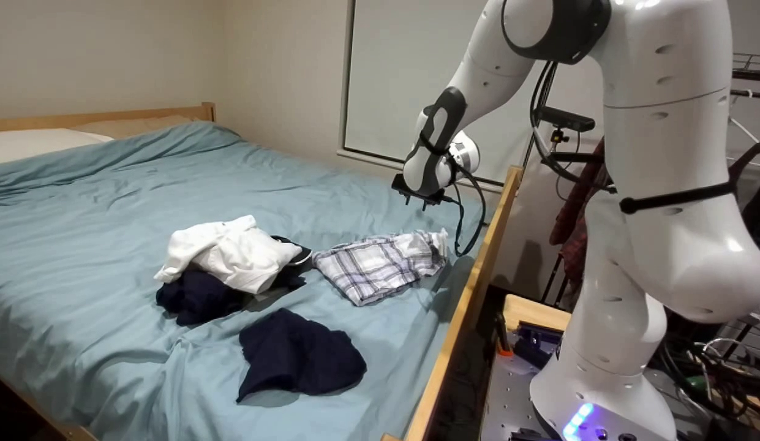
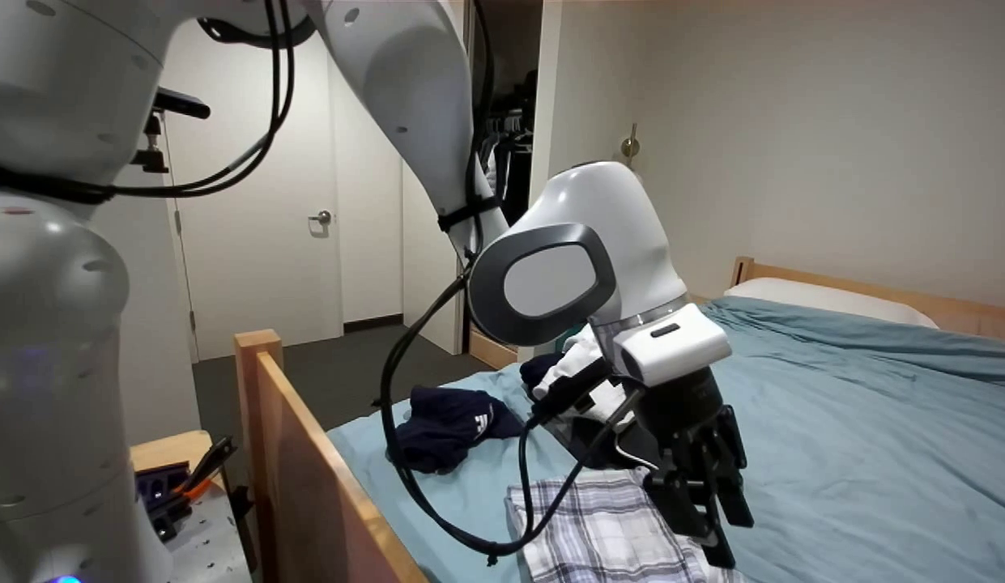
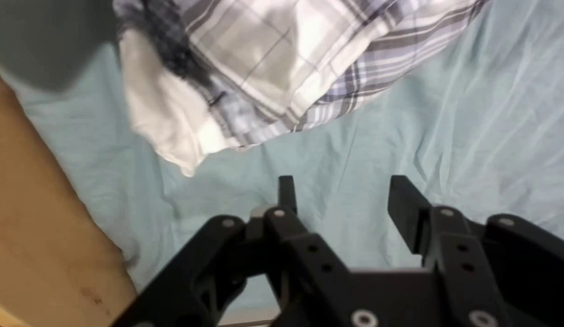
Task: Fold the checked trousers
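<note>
- Trousers: on the bed, lower than the gripper and just ahead of its fingertips in the wrist view; cloth and tips stand apart.
- Gripper: unclenched. Jaws well parted, bare bed seen between them.
- Wrist view cuts the trousers off at its upper edge.
- In an exterior view a cable loops across the trousers, the fingers cover some of their edge, and the near end runs off the bottom.
- In an exterior view the gripper is mostly masked by the arm; only small dark points show beneath. Height over the cloth hard to judge.
- Look of trousers: white ground, dark blue-grey and lilac check. Doubled over in layers, flattish bundle. One layer's pale-edged corner points towards the gripper, over checks running at another slant.
- White flap, plain, crumpled, juts out left of the fingertips in the wrist view; which part, cannot tell. Dark patch beside it blurred: shadow or check, unclear.
- Legs and waist: cannot tell apart.
- Well apart from the gripper: white garment over a navy garment, partly covering it; second navy garment nearby. Dark thing beside the white, too covered to name.
</note>
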You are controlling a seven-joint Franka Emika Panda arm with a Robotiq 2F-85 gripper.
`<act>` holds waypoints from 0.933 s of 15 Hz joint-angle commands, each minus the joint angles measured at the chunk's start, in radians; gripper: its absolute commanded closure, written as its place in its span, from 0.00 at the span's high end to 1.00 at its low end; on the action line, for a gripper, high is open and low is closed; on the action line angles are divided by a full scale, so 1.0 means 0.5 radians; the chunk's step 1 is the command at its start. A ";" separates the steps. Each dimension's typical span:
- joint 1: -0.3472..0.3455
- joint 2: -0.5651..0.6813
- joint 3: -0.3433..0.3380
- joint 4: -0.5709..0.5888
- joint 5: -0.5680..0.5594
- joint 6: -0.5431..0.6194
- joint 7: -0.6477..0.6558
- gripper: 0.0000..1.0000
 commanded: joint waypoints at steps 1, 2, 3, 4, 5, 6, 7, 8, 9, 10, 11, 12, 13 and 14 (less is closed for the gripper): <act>0.346 0.066 -0.069 -0.075 0.047 0.131 0.241 0.86; 0.430 0.076 -0.053 -0.068 0.046 0.123 0.284 0.92; 0.518 0.094 -0.001 -0.029 0.049 0.063 0.334 0.97; 0.588 0.094 0.040 0.002 0.055 -0.018 0.376 0.99; 0.624 0.090 0.131 0.056 0.066 -0.155 0.411 1.00; 0.701 0.116 0.167 0.101 0.064 -0.280 0.455 1.00; 0.747 0.191 0.233 0.196 0.095 -0.437 0.539 1.00; 0.728 0.181 0.325 0.242 0.062 -0.550 0.599 1.00; 0.730 0.279 0.392 0.357 0.039 -0.739 0.760 1.00; 0.714 0.337 0.455 0.444 -0.002 -0.898 0.894 1.00; 0.661 0.364 0.542 0.514 -0.059 -1.049 0.963 1.00; 0.618 0.397 0.617 0.583 -0.113 -1.199 1.033 1.00; 0.572 0.436 0.682 0.653 -0.191 -1.336 1.068 1.00; 0.521 0.478 0.765 0.712 -0.258 -1.461 1.094 1.00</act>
